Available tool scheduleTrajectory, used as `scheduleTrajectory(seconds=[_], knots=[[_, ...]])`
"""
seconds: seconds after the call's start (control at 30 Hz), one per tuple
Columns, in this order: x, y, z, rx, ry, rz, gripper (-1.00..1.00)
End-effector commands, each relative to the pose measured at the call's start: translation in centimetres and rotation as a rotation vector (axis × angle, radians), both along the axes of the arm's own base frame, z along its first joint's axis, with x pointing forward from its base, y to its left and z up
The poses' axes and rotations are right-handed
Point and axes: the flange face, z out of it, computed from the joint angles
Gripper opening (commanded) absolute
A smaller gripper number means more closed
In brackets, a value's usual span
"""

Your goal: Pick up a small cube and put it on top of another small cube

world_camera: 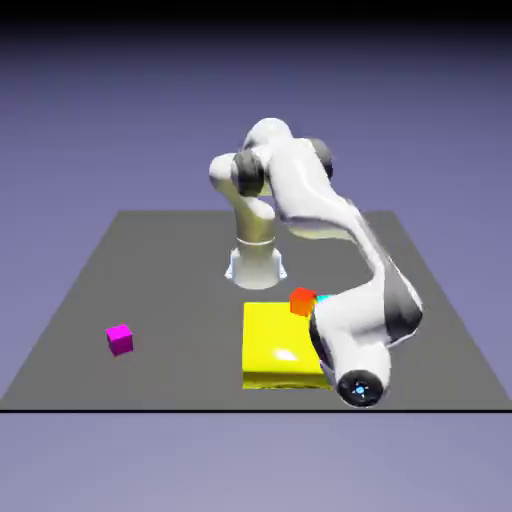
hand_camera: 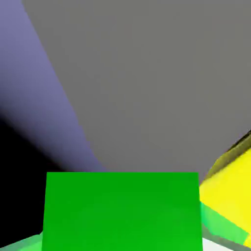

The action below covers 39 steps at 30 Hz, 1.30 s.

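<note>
The white arm [world_camera: 330,230] bends low over the grey table [world_camera: 150,270], its wrist and hand bunched at about four o'clock from the table's middle, close to the near edge. In the exterior view the gripper itself is hidden behind the wrist, so the hand view has to tell its state: there the small bright green cube [hand_camera: 122,211] fills the bottom of the picture, large and square-on, sitting right where the finger tips would show and covering them — the jaws are clamped on it. Whether the cube is off the table I cannot tell. At three to four o'clock in the hand view a corner of the flat yellow block [hand_camera: 230,186] shows just beside the green cube, tilted in the picture because the hand is rolled; the rest of that view is bare grey tabletop, with the blue-violet backdrop cutting in from the left. In the exterior view the yellow block [world_camera: 275,345] lies just left of the wrist, and a red-orange cube [world_camera: 302,301] sits at its far right corner, a sliver of cyan cube [world_camera: 322,298] peeking out beside it against the arm. The small magenta-pink cube [world_camera: 120,339] stands alone at about eight o'clock on the table — well apart from the hand and from the green cube, with nothing on top of it.
</note>
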Motion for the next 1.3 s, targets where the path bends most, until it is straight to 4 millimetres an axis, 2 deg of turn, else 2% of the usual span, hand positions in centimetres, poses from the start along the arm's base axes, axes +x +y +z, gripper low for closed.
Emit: scheduleTrajectory(seconds=[0.0,0.17,0.23,0.4,0.53,0.67,0.83,0.93,0.97,1.13,1.27], knots=[[0.6,-2.1,-0.2,0.011,-0.014,-0.021,-1.0],[2.5,-12.5,-0.8,0.062,-0.095,-0.119,-1.0],[1.9,-16.4,-2.6,0.008,-0.083,-0.127,-1.0],[-0.9,-25.9,-6.4,-0.158,-0.018,-0.125,-1.0],[-3.8,-33.2,-7.9,-0.289,0.046,-0.114,-1.0],[-6.9,-39.9,-7.9,-0.418,0.12,-0.095,-1.0],[-10.6,-47.2,-6.1,-0.574,0.224,-0.065,-1.0],[-12.5,-50.7,-4.2,-0.661,0.289,-0.046,-1.0],[-12.5,-50.7,-4.2,-0.661,0.289,-0.046,-1.0],[-15.4,-52.0,-6.0,-0.643,0.333,-0.087,-1.0],[-17.0,-52.1,-7.2,-0.634,0.35,-0.096,-1.0]])
